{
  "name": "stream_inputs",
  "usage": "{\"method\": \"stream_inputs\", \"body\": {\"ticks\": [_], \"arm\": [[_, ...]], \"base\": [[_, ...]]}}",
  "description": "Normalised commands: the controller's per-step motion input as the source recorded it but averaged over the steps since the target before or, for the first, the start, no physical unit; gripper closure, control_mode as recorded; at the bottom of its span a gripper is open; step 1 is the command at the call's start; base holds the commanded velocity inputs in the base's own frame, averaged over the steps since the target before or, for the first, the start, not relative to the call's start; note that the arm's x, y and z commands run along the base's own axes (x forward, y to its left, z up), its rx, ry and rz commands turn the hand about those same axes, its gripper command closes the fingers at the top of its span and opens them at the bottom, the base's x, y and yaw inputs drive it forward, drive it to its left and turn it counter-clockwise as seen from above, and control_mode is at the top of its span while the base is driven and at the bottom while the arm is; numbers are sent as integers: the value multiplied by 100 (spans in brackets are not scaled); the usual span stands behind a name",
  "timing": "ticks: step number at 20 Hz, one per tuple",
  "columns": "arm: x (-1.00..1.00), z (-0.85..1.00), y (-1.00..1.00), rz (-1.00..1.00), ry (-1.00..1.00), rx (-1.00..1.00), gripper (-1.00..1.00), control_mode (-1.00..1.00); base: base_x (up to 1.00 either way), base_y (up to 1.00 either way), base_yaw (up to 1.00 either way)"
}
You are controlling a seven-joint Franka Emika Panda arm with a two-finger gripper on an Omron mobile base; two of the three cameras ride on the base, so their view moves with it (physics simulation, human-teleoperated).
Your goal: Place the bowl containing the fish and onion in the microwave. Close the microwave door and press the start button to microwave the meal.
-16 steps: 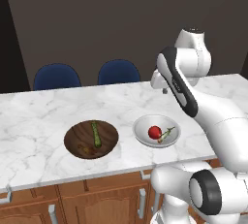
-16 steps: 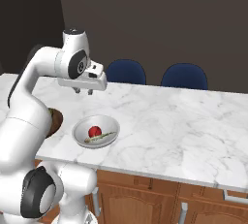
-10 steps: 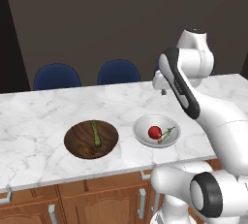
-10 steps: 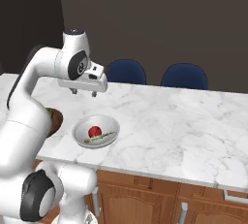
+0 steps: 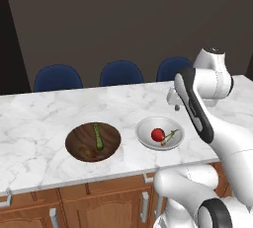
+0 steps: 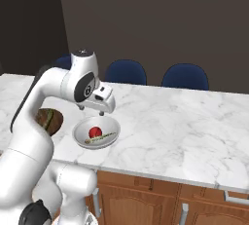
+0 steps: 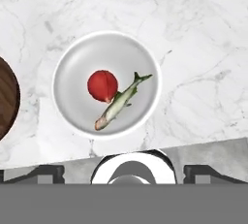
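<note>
Bowl (image 5: 159, 133) sat near the front edge of the marble table (image 5: 44, 118), and it carried the red onion (image 5: 157, 134) and the small fish (image 5: 169, 137), which lay touching each other inside it. We saw the same from above in the hand view, where the onion was left of centre and the fish ran slantwise beside it with its tail toward the rim. To its side stood a dark wooden bowl (image 5: 93, 141) with a green vegetable stick (image 5: 98, 136) in it, which we took to be no part of the job.

We found the gripper (image 6: 98, 110) hanging above the table, just over the far rim of the bowl and clear of it, with nothing held. Its fingers (image 5: 177, 108) were small and partly hidden by the arm, so we could not tell how wide the jaws stood.

We judged the task to be barely begun. The bowl had not been grasped or lifted, and we saw no microwave from this spot, so we reckoned all was yet to do: taking the bowl by its rim, carrying it level to the oven, setting it inside, shutting the door and pressing start. Three blue chairs (image 5: 121, 73) stood behind the table.
</note>
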Motion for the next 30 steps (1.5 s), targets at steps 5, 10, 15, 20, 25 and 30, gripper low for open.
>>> {"method": "stream_inputs", "body": {"ticks": [5,10,15,20,25,30], "arm": [[-18,-62,0,-37,1,11,-100,-100],[-3,-53,-6,-23,7,10,-100,-100],[0,-40,-27,-1,15,12,-100,-100],[14,-43,-29,0,10,13,-100,-100],[21,-29,-15,0,-1,19,-100,-100],[24,-23,0,0,-7,16,-100,-100]], "base": [[0,0,0],[0,0,0],[0,0,0],[0,0,0],[0,0,0],[0,0,0]]}}
